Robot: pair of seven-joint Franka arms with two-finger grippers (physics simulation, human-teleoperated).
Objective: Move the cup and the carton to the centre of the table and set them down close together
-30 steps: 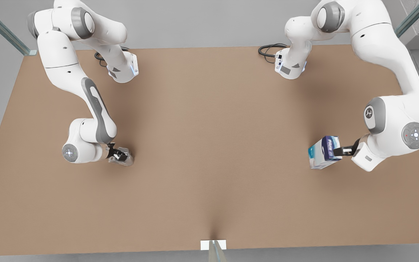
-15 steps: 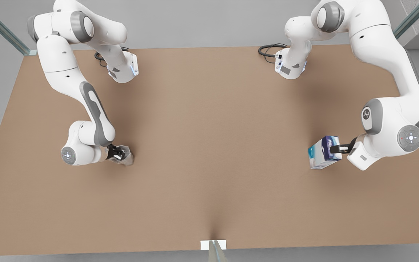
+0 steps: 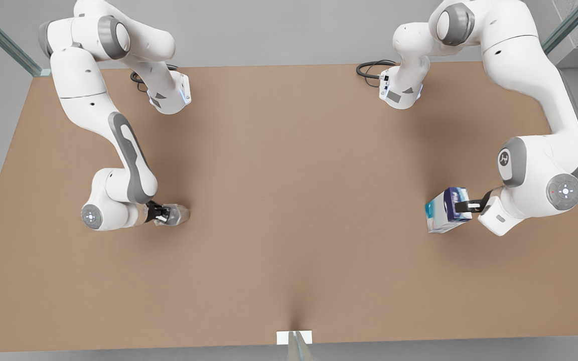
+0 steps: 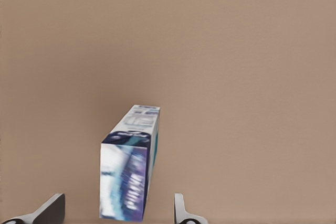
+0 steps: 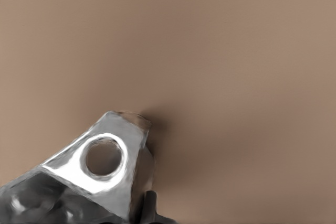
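Observation:
The pale, glossy faceted cup point(image 3: 176, 214) is at the front view's left, a little above the brown table point(image 3: 289, 200). My right gripper point(image 3: 164, 214) is shut on it. The right wrist view has the cup point(image 5: 94, 171) close up and tilted, with one dark finger point(image 5: 150, 208) beside it. The white and blue carton point(image 3: 447, 209) stands tilted at the front view's right. My left gripper point(image 3: 465, 205) is open around it, and its fingers point(image 4: 181, 211) straddle the carton point(image 4: 128, 166) with a gap on each side.
Both arm bases point(image 3: 168, 98) stand at the table's far edge, with black cables point(image 3: 369, 67) by the right-hand one. A small white marker point(image 3: 294, 337) sits at the middle of the near edge. Bare tabletop lies between the two objects.
The right gripper has turned and shifted a little toward the front view's right, carrying the cup with it. The left hand has crept closer to the carton, which has stayed in place.

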